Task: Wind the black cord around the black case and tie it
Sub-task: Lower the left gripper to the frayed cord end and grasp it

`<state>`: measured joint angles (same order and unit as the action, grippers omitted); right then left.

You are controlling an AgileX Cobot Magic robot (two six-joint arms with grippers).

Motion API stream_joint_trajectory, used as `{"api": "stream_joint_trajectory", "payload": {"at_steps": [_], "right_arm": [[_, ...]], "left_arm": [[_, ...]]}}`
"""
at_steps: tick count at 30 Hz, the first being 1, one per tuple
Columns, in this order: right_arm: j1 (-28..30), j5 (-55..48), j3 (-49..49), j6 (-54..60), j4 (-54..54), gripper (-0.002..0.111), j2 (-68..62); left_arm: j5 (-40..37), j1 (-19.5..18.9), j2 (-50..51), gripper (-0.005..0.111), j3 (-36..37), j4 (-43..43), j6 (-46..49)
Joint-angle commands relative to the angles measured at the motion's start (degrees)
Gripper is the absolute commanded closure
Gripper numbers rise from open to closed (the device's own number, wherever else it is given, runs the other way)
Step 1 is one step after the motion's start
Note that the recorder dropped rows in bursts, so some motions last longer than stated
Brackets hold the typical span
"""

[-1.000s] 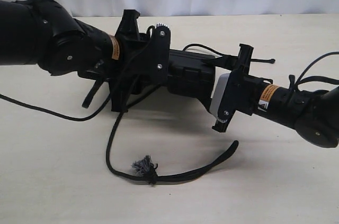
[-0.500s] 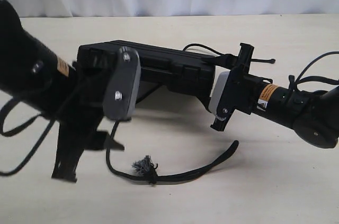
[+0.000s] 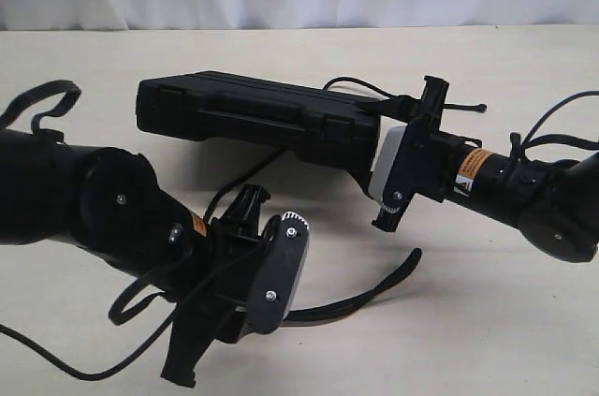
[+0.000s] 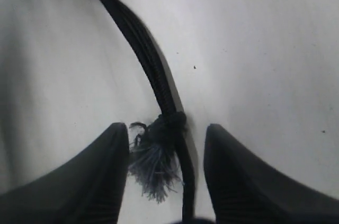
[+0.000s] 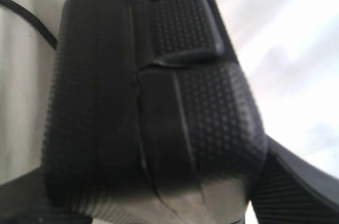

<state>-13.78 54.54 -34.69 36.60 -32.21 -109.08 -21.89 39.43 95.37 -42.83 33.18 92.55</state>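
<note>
One: Where do things stand?

Two: The right gripper is clamped on one end of the case and, by the shadow beneath, holds it clear of the table. The left gripper is low at the table with its fingers well apart and has hold of nothing. The frayed tuft of the cord lies in the gap between them.

One: Which way does it all lie?

Two: The case's long side runs across the exterior view, free end to the left, latches toward the camera. The cord comes out from under the case toward the left gripper, and a slack stretch of it sweeps off to the right on the table. At the tuft it lies lengthwise along the gap, so the fingers would close across it.

One: What could go wrong?

Two: The tuft sits nearer one finger. A pinch that catches only loose fibres would likely slip at the first pull. A hard pull might also twist the case, which is held at one end only.
</note>
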Motion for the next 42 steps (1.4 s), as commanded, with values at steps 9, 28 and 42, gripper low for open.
{"api": "stream_joint_trajectory", "payload": {"at_steps": [9,28,42], "right_arm": [[0.3,-0.4,0.0,-1.9,2.9,0.104,-0.1],[0.3,-0.4,0.0,-1.9,2.9,0.104,-0.1],[0.3,-0.4,0.0,-1.9,2.9,0.104,-0.1]], "left_arm": [[2.6,0.4,5.9,0.063,-0.3,2.6,-2.6],[2.6,0.4,9.3,0.09,-2.1,6.4,-2.9],[3.8,0.4,9.3,0.059,-2.1,6.5,-9.7]]}}
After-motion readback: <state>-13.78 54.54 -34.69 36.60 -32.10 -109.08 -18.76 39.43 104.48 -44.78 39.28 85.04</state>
